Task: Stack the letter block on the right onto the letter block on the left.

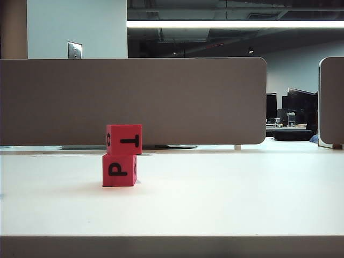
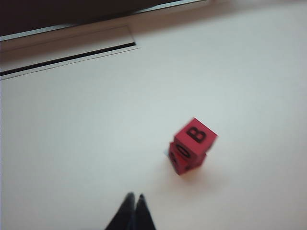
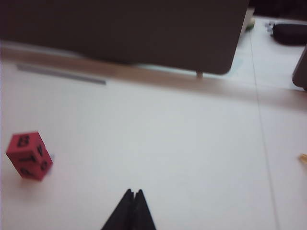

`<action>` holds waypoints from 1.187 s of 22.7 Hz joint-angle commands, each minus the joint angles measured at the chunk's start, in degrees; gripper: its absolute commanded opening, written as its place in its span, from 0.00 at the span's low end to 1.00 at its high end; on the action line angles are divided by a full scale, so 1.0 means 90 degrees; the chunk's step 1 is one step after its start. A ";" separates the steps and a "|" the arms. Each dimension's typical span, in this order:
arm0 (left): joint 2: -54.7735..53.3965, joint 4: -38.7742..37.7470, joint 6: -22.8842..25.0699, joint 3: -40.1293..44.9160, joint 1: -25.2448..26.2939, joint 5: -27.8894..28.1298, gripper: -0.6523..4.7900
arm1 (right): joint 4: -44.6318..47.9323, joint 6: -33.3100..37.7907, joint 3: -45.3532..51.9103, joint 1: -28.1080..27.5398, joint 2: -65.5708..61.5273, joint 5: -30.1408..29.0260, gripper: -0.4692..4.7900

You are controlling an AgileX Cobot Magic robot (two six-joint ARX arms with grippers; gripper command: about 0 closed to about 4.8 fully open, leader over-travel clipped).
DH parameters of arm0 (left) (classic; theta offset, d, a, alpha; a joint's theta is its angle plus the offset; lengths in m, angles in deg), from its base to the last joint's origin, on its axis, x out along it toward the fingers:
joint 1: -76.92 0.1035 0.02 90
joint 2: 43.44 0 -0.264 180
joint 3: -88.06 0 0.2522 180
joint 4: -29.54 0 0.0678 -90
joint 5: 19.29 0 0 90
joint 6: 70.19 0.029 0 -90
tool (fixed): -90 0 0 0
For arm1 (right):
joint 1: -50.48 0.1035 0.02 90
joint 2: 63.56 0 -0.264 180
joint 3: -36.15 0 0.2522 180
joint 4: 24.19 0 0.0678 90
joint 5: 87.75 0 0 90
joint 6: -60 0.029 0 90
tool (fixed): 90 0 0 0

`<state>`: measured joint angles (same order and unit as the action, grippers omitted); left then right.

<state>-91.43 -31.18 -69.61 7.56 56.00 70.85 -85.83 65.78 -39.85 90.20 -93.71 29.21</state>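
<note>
Two red letter blocks stand stacked left of centre on the white table. The upper block point(image 1: 124, 140) rests slightly offset on the lower block point(image 1: 119, 170), which shows a P. In the left wrist view the upper block point(image 2: 195, 135) shows a B on top, with the lower block point(image 2: 179, 164) partly hidden under it. The right wrist view shows the stack point(image 3: 29, 155) as one blurred red shape. My left gripper point(image 2: 135, 196) is shut and empty, apart from the stack. My right gripper point(image 3: 134, 191) is shut and empty, well away from it. Neither arm appears in the exterior view.
A grey partition panel point(image 1: 134, 99) runs along the table's far edge, with a second panel point(image 1: 331, 102) at the far right. A thin slot point(image 2: 67, 58) lies in the tabletop near the back. Dark objects point(image 3: 290, 32) sit beyond the partition.
</note>
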 commanded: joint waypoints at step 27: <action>0.3266 0.4141 -0.0899 0.6654 -0.0223 -0.0335 0.11 | 0.3378 -0.0148 0.6254 0.0010 0.2970 -0.1360 0.07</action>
<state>-62.86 3.97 -78.58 66.79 54.01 68.65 -58.20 64.71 15.76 90.27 -67.16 18.74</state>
